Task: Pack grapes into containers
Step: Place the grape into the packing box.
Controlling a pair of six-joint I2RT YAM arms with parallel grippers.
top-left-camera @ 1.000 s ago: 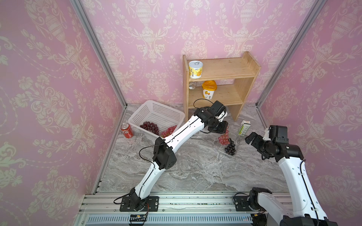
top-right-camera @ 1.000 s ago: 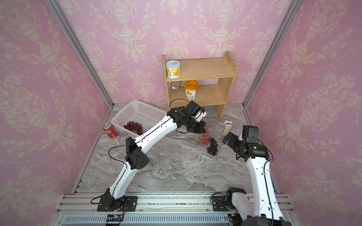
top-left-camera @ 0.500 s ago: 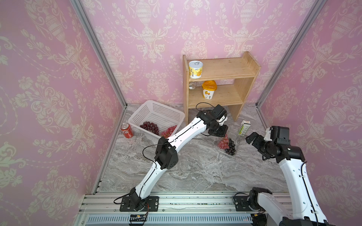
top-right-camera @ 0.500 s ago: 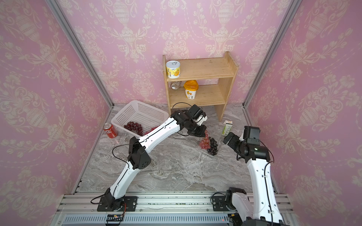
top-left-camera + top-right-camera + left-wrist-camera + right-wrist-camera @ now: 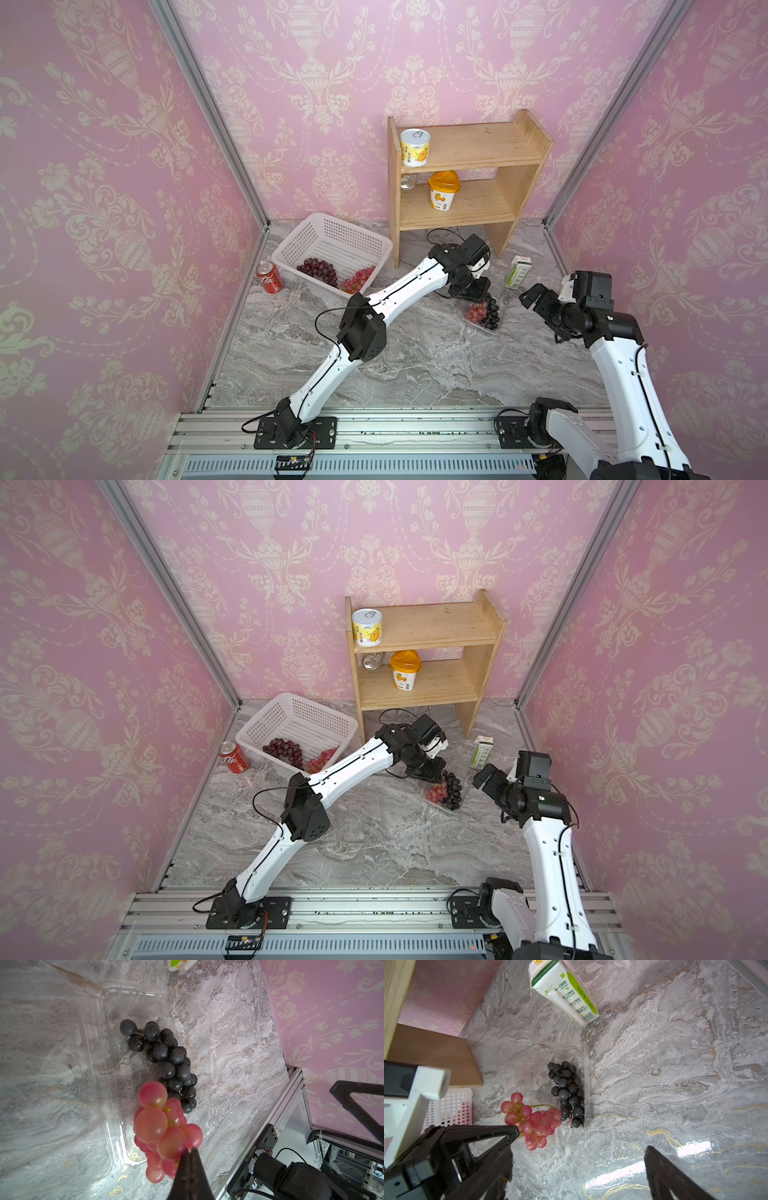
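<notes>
Bright, even light; top views sharp, wrist views soft up close.
Faint, soft shadows are cast on the counter (image 5: pixel 415 353) in both top views; edges are bowed by wide-angle lens. Glare is seen on counter in rt wrist view; pink grapes (image 5: pixel 162 1126) nr lens are blurred in lt wrist view.

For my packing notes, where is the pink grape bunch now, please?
The shut left tool holds the pink grape bunch over the clear container's edge, beside the black grapes, in front of the wooden shelf.
</notes>
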